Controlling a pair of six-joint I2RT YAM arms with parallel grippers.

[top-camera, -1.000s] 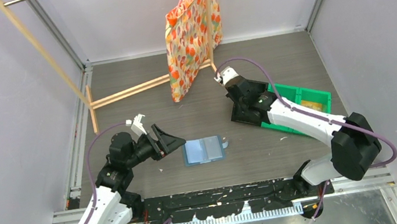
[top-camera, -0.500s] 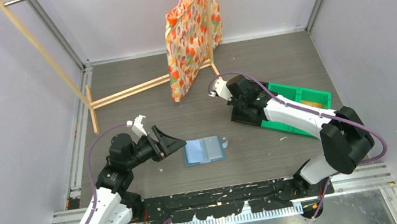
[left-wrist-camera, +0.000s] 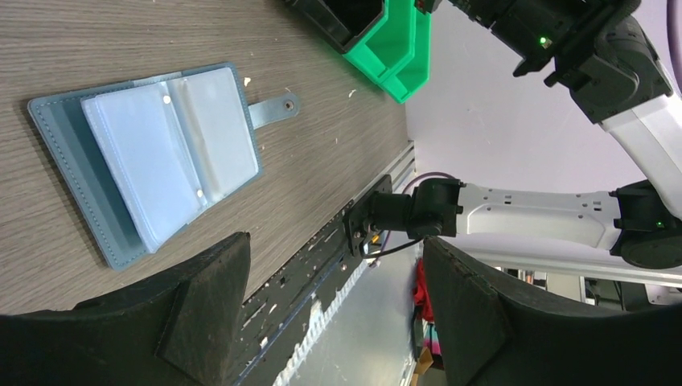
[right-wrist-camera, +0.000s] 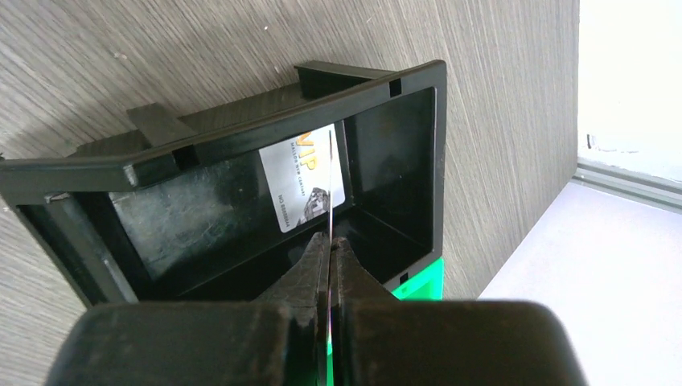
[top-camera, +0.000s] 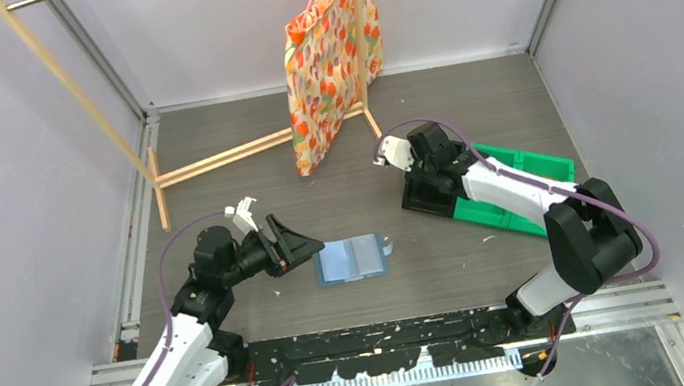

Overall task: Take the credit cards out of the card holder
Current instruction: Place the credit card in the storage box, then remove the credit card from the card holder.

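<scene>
Left gripper (left-wrist-camera: 334,245) spread wide, card holder (left-wrist-camera: 161,153) lying open on desk (left-wrist-camera: 96,40) just ahead of it, right gripper (right-wrist-camera: 330,241) clamped on edge-on credit card (right-wrist-camera: 330,185) over black bin (right-wrist-camera: 241,133), second card (right-wrist-camera: 304,181) flat inside bin beyond it

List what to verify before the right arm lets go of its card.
1. Grip: right gripper shut on the held card, seen edge-on: ok.
2. Aim: held card points into the black bin: ok.
3. Room: bin floor is bare beside the whitish card lying in it: ok.
4. Other arm: left gripper open, not touching the card holder: ok.
5. Card holder lies open and flat: ok.
6. Sleeves emptied of cards: cannot tell.
</scene>
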